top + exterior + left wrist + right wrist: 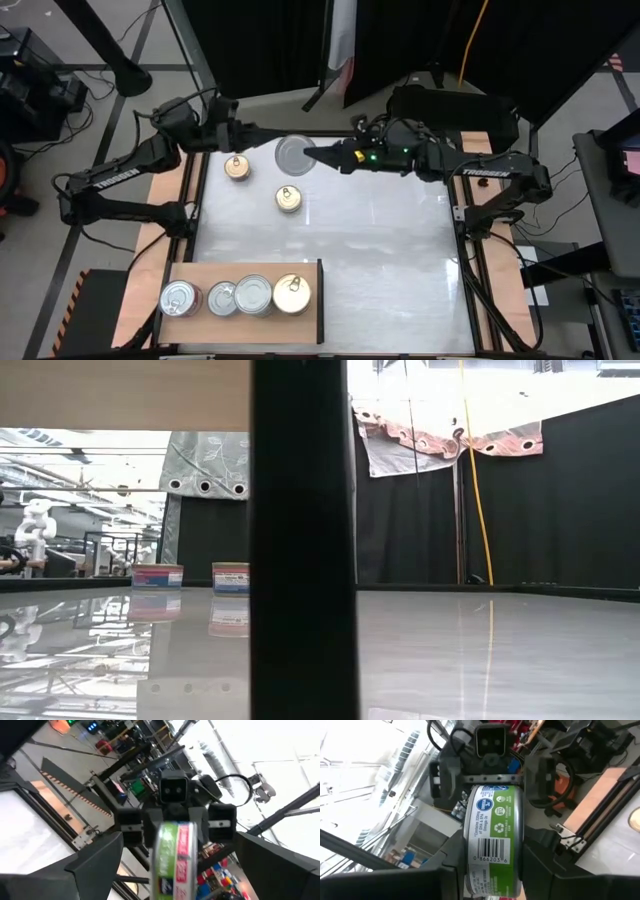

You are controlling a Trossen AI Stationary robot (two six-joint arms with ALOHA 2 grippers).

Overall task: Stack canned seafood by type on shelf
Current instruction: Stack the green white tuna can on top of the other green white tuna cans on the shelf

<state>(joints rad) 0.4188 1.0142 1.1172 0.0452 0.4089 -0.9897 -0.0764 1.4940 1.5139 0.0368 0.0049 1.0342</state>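
Observation:
A silver-lidded can (293, 154) with a green label (492, 820) hangs between both grippers near the table's far edge. My right gripper (318, 158) reaches it from the right and is shut on it. My left gripper (270, 140) faces it from the left, open, its fingers (95, 862) spread wide on either side without touching. Two gold-lidded cans (237, 167) (289, 199) stand on the white table. The wooden shelf (300, 325) at the near left carries several cans, silver-lidded ones (178, 298) (254, 295) and a gold one (291, 293). My right gripper pinches the can between its two fingers (545, 865), at the edge nearest the table's right (308, 158). It comes in level from the right. The can's narrow labelled wall (492, 845) sits between the fingers. The can lies level, lid up, held above the table.
The shelf's dark upright edge (300, 540) blocks the middle of the low view; the two standing cans (157, 575) (230, 575) show to its left. Wooden side rails (165, 190) and black frame bars border the table. The white surface (390, 250) spreads to the right.

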